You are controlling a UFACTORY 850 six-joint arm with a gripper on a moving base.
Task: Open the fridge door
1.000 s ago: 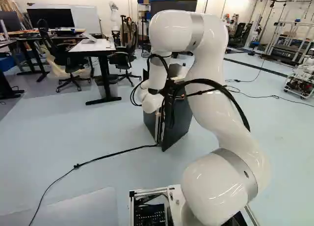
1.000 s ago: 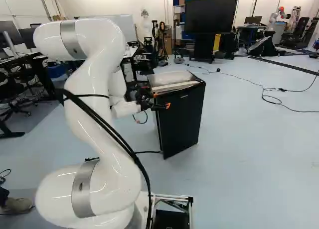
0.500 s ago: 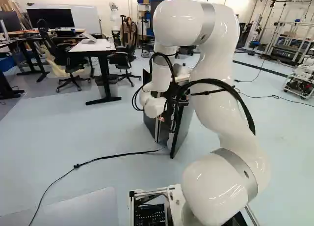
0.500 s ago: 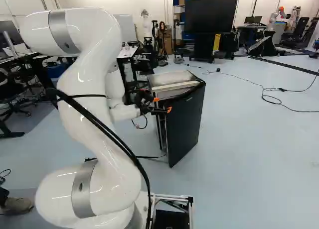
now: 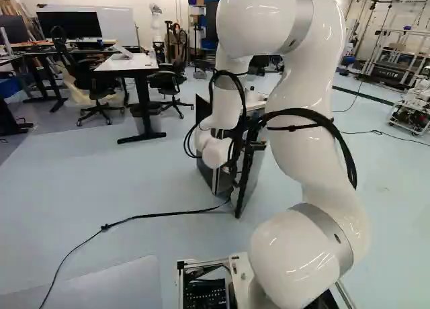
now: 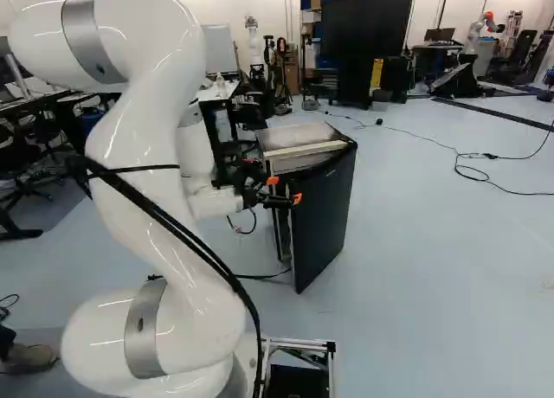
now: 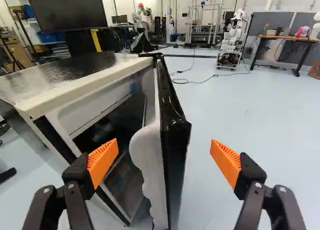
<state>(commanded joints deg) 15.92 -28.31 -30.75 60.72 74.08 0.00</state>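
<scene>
Clearly, the jaws (image 6: 285,189) stand open, the door (image 7: 173,140) between them at twelve o'clock; the fridge (image 7: 95,87) is dark inside, contents unclear.

We have a gap between the fridge door (image 7: 172,135) and the fridge body (image 7: 82,89) (a tidy wedge of free room). The door's edge stands between the spread fingers of our claw (image 6: 286,189), blocking any straight crossing. Past its outer face, the floor (image 7: 250,122) gives us space; a black cable (image 5: 154,215) runs low toward the door's foot.
</scene>
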